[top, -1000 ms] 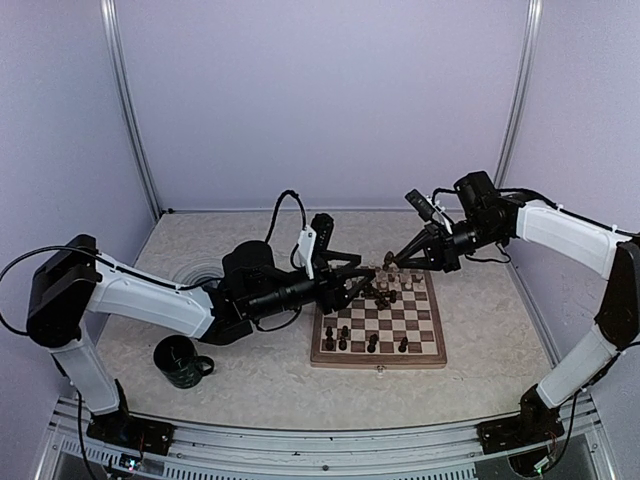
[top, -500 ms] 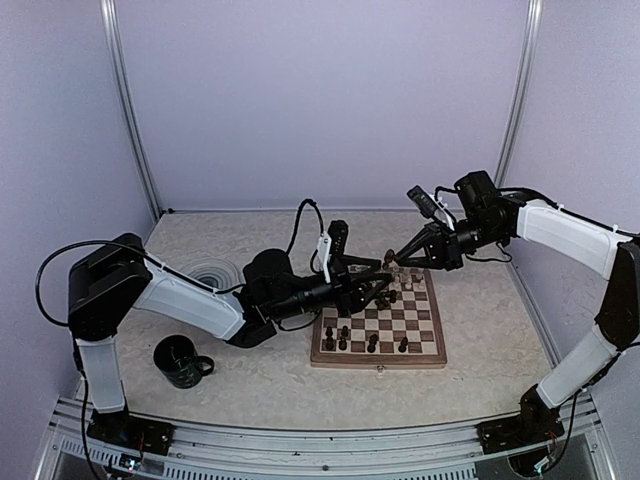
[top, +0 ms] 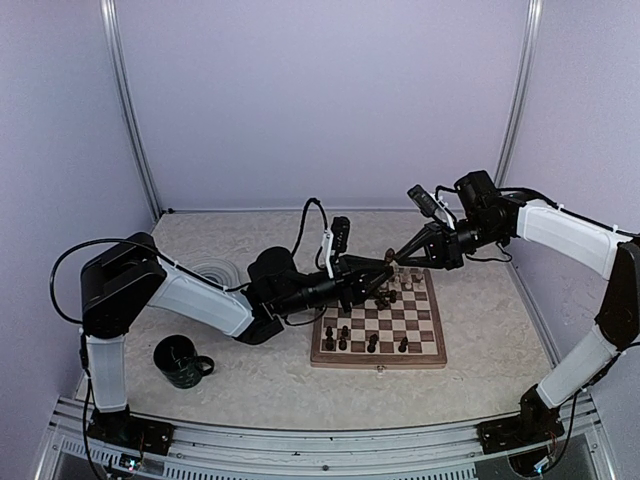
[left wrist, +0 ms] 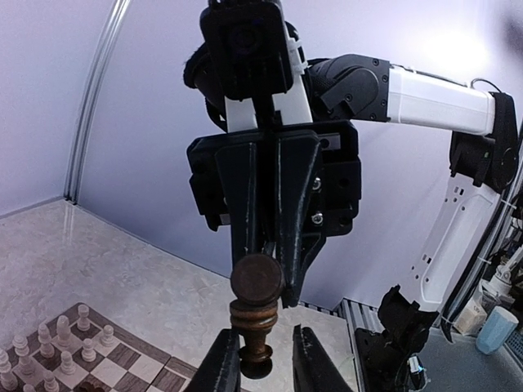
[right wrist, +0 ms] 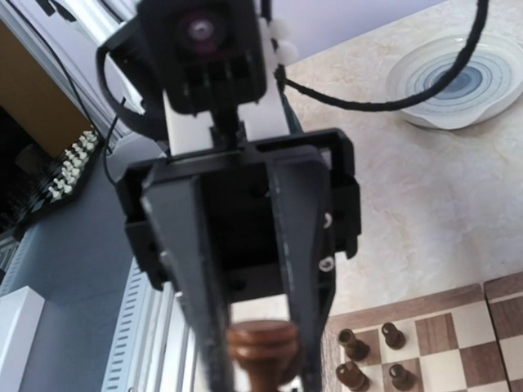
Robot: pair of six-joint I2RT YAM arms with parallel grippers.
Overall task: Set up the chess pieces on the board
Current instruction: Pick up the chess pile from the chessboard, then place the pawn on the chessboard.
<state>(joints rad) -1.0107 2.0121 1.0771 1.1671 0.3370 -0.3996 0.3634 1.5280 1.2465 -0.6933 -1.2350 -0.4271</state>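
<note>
One dark chess piece is held in the air above the board. It is between the open fingers of the left gripper, reaching from nine o'clock, and pinched by the right gripper, reaching from two o'clock. Other chess pieces are clustered beneath.

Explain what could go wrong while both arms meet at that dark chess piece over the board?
The dark piece is held near its base in the right fingers, with the left fingers either side of its head. If one pair releases before the other grips, it could drop. Below lies the board with cream pieces standing; a fall might topple some.
</note>
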